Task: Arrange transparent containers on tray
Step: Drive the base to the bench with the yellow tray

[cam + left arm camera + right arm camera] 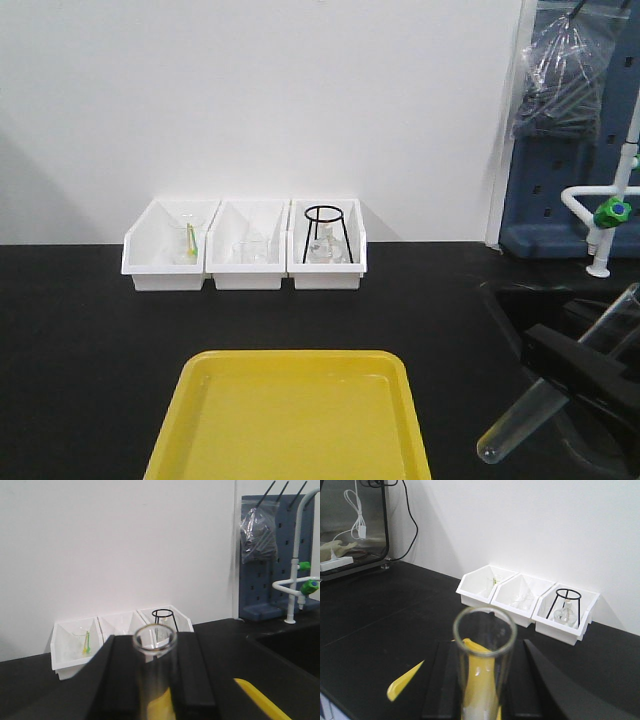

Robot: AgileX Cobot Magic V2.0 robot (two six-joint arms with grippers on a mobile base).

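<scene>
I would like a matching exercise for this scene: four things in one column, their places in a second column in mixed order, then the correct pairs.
Things
1 yellow tray
2 black wire stand
3 green stick
4 test tube in the front view

Places
A in the right gripper
B in the right white bin
C in the left white bin
D on the black counter, before the bins

Pairs: 1-D, 2-B, 3-C, 4-A

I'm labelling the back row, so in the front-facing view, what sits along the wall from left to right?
Left bin → middle bin → right bin with the black ring stand → blue pegboard → tap.
</scene>
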